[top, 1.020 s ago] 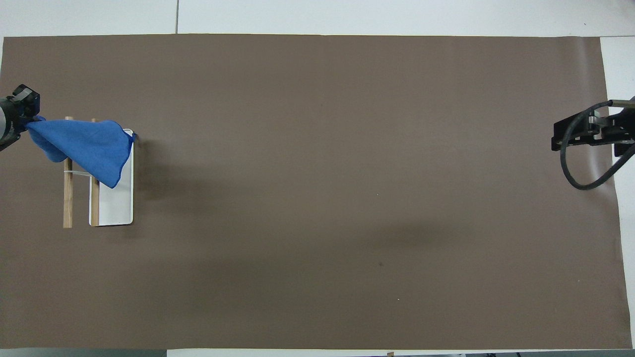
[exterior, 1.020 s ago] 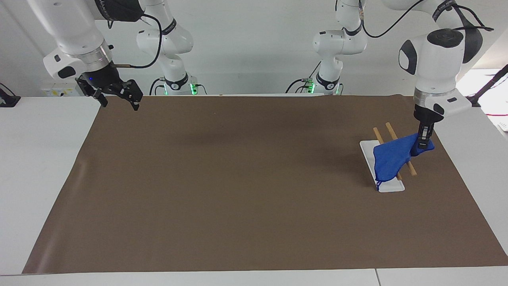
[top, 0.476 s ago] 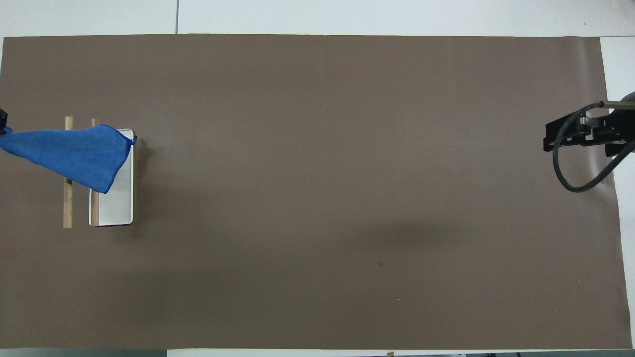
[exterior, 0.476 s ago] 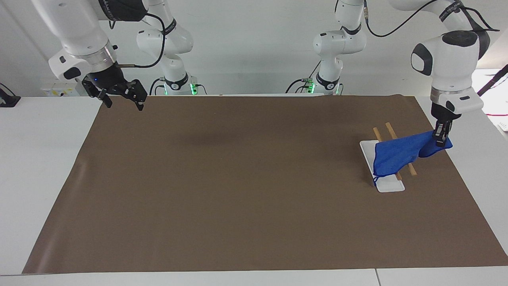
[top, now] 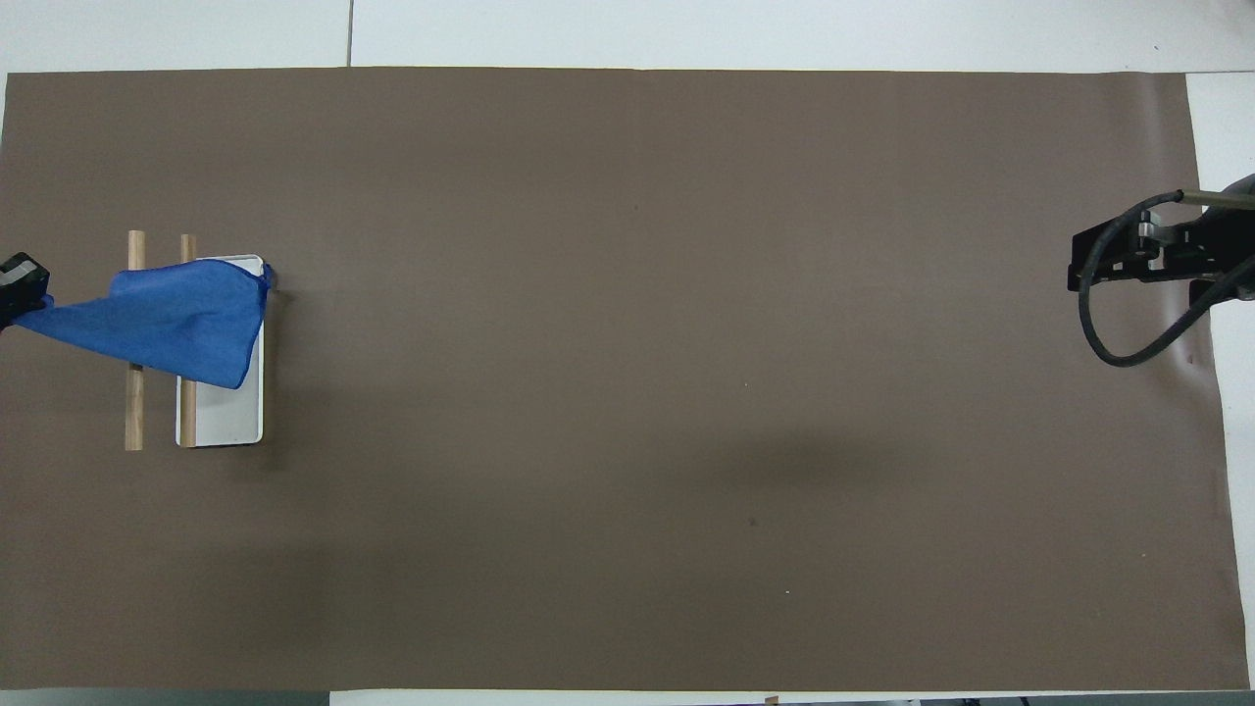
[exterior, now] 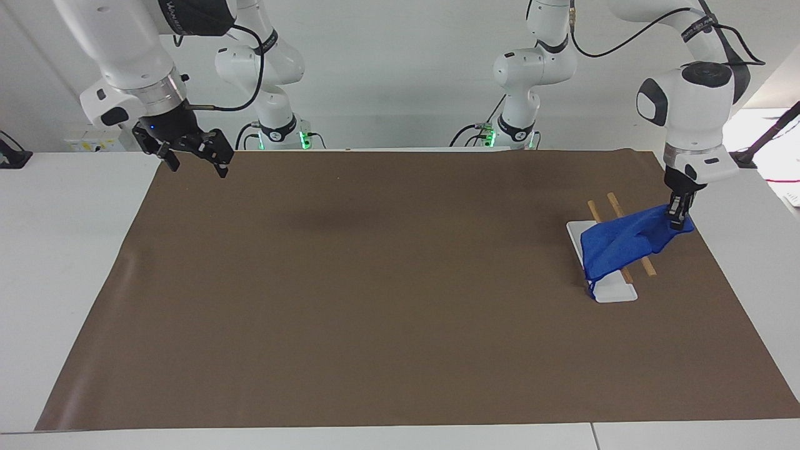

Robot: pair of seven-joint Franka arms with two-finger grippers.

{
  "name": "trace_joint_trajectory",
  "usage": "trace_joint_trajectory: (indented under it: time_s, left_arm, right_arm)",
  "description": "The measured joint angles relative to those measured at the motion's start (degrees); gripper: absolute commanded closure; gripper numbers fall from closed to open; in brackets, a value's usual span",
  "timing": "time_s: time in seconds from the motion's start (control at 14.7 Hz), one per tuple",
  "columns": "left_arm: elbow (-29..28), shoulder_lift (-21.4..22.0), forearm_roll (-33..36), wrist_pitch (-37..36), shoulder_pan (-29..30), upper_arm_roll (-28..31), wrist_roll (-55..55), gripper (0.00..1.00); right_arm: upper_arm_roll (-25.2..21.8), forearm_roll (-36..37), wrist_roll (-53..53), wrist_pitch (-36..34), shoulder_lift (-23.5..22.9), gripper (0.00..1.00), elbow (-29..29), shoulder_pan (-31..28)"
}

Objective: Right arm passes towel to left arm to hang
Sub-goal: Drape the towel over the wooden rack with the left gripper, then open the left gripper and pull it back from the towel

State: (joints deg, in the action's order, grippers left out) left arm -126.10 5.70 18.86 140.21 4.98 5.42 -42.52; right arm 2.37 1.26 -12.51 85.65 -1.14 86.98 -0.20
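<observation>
The blue towel lies draped across the two wooden bars of the white-and-wood rack at the left arm's end of the table. My left gripper is shut on one corner of the towel and holds that corner just off the rack's outer side, toward the table's end. In the overhead view the towel covers the rack's farther half, and the left gripper shows at the frame edge. My right gripper is open and empty, raised over the mat's edge at the right arm's end; it also shows in the overhead view.
A brown mat covers most of the white table. The rack's wooden bars stick out past the towel on the robots' side. A black cable loops under the right wrist.
The left gripper swung outward with the towel corner, then came back a little toward the rack, and the towel settled lower over the bars. The right gripper drifted slightly toward the table's middle.
</observation>
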Motion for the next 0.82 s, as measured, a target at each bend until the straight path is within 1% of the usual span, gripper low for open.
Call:
trace_joint_trajectory:
  time_s: [0.2, 0.27, 0.34, 0.41, 0.48, 0.54, 0.68, 0.82]
  left_arm:
    - [-3.5, 0.0, 0.0, 4.4, 2.3, 0.0, 0.0, 1.00]
    - [-4.1, 0.0, 0.0, 5.0, 2.8, 0.0, 0.0, 0.79]
    - [-4.4, 0.0, 0.0, 5.2, 3.0, 0.0, 0.0, 0.49]
    - [-4.5, 0.0, 0.0, 5.2, 3.0, 0.0, 0.0, 0.31]
    - [-4.5, 0.0, 0.0, 5.2, 3.0, 0.0, 0.0, 0.09]
    - [-4.5, 0.0, 0.0, 5.2, 3.0, 0.0, 0.0, 0.00]
    - [-3.8, -0.1, 0.0, 5.1, 2.9, -0.1, 0.0, 0.00]
    - [-1.4, -0.5, 0.0, 2.4, 2.8, -0.4, 0.0, 0.00]
  right_arm:
    - [0.0, 0.0, 0.0, 0.0, 0.0, 0.00, 0.0, 0.0]
    - [0.0, 0.0, 0.0, 0.0, 0.0, 0.00, 0.0, 0.0]
    - [0.0, 0.0, 0.0, 0.0, 0.0, 0.00, 0.0, 0.0]
    - [0.0, 0.0, 0.0, 0.0, 0.0, 0.00, 0.0, 0.0]
    - [0.0, 0.0, 0.0, 0.0, 0.0, 0.00, 0.0, 0.0]
    - [0.0, 0.0, 0.0, 0.0, 0.0, 0.00, 0.0, 0.0]
    - [0.0, 0.0, 0.0, 0.0, 0.0, 0.00, 0.0, 0.0]
    - [0.0, 0.0, 0.0, 0.0, 0.0, 0.00, 0.0, 0.0]
